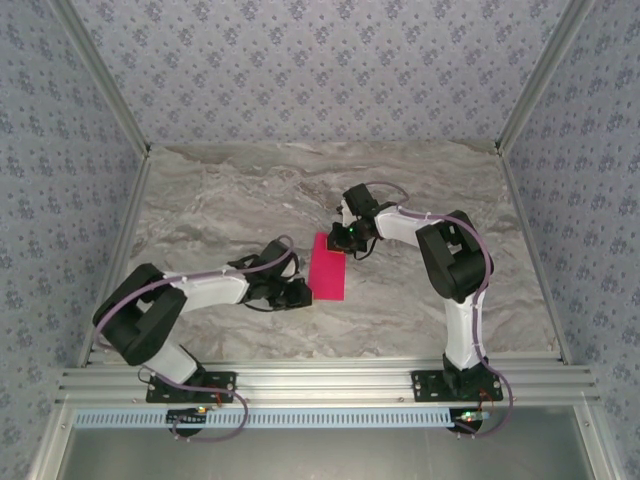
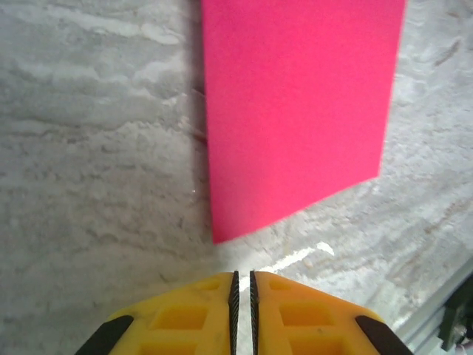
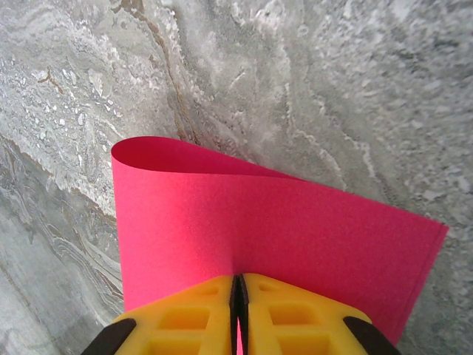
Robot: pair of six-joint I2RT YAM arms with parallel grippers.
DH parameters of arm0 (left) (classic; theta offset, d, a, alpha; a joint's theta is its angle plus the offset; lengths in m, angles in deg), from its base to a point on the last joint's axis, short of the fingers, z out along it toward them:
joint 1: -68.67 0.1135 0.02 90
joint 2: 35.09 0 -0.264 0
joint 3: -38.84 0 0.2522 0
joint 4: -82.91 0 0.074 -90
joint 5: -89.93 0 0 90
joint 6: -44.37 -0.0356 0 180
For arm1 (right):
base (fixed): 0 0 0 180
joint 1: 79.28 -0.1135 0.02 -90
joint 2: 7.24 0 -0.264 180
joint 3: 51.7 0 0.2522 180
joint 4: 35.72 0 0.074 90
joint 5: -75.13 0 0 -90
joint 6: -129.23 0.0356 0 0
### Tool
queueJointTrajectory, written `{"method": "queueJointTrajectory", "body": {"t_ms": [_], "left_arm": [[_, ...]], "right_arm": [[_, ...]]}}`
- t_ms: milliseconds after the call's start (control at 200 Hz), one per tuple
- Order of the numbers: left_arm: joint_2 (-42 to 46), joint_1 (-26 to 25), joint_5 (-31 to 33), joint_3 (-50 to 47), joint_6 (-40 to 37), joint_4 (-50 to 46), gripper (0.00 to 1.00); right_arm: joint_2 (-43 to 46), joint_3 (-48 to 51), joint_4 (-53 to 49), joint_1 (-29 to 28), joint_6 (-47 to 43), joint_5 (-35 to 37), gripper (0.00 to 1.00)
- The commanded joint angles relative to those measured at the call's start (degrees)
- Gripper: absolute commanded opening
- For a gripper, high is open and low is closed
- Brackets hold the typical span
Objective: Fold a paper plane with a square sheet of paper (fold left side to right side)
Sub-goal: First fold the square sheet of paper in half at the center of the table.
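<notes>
The left arm (image 1: pixel 165 315) and right arm (image 1: pixel 455 265) are built alike, with smooth white shells on the long links and bulky black housings at the joints. A pale lilac cable (image 1: pixel 125 295) loops along each arm from base to wrist. Each arm stands on a black base plate (image 1: pixel 192 385) bolted to a ribbed aluminium rail (image 1: pixel 320 382) along the near edge of the bench. A small green light (image 1: pixel 466 412) glows by the right base. The left hand (image 2: pixel 242 278) and right hand (image 3: pixel 238 281) have chunky yellow fingers (image 2: pixel 185 318) with rectangular pockets moulded in, black ribbed pads (image 2: pixel 235 296) on the inner faces and black pieces at the outer corners.
</notes>
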Motion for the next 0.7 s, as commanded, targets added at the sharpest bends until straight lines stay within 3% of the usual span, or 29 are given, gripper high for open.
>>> {"method": "queueJointTrajectory", "body": {"t_ms": [0, 180, 375, 695], "left_arm": [[2.7, 1.6, -1.3, 5.4, -0.8, -2.9, 0.16], [-4.1, 5.6, -4.0, 12.7, -3.5, -3.0, 0.16], [-13.2, 6.3, -4.2, 18.3, -5.6, -2.6, 0.16], [-17.2, 5.5, -6.5, 17.4, -3.6, 0.9, 0.16]], "right_arm": [[-2.2, -0.3, -3.9, -0.1, -1.0, 2.8, 0.14], [-2.1, -0.4, -3.9, -0.2, -1.2, 2.7, 0.14], [-1.8, -0.5, -3.8, -0.3, -1.3, 2.3, 0.14], [-1.6, -1.1, -3.4, -0.5, -1.7, 1.2, 0.14]]}}
